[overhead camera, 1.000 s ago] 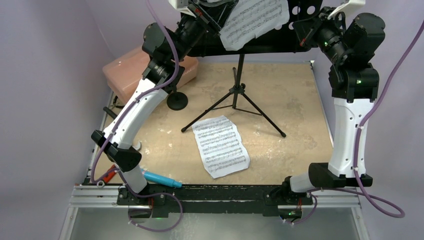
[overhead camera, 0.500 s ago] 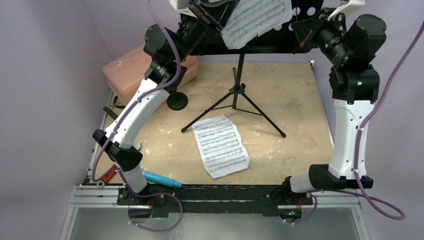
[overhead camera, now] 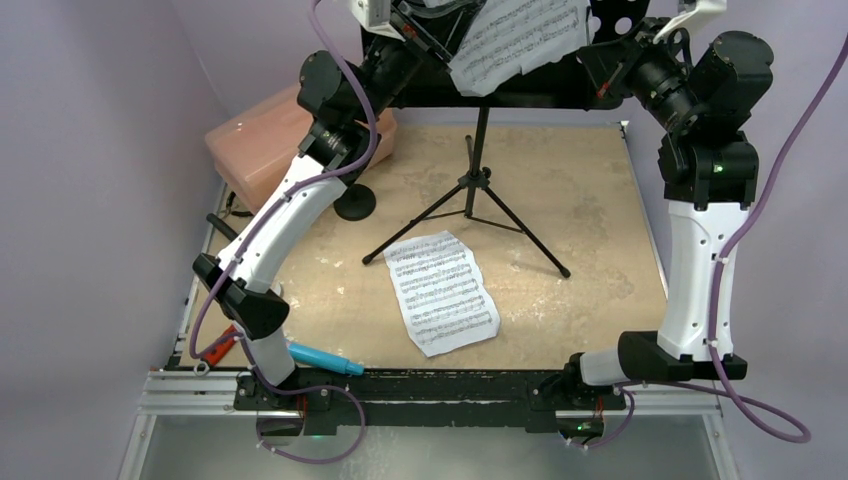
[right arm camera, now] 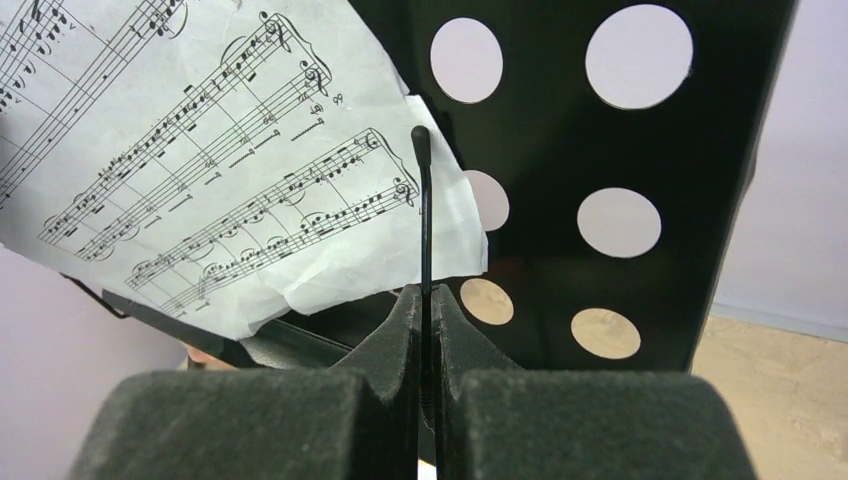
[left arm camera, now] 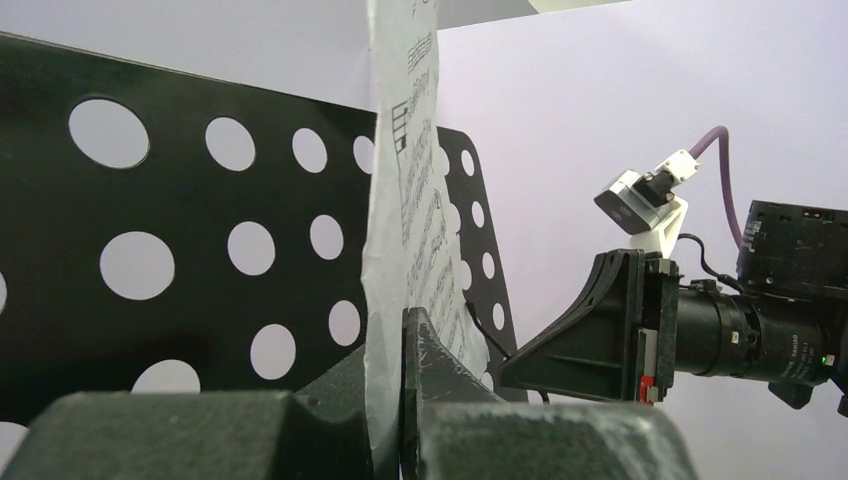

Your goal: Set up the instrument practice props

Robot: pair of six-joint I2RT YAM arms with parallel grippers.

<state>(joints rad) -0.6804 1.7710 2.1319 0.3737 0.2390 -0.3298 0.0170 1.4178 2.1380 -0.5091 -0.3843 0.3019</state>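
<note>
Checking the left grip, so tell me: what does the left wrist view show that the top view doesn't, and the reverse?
Only the left wrist view: the left claw shut on the sheet, seen edge-on.

Only the top view: the legs of the stand, the second sheet flat on the table, the microphone, the mic stand and the pink box.

Both: the held sheet, the perforated desk and the right arm at the desk's far side.
</note>
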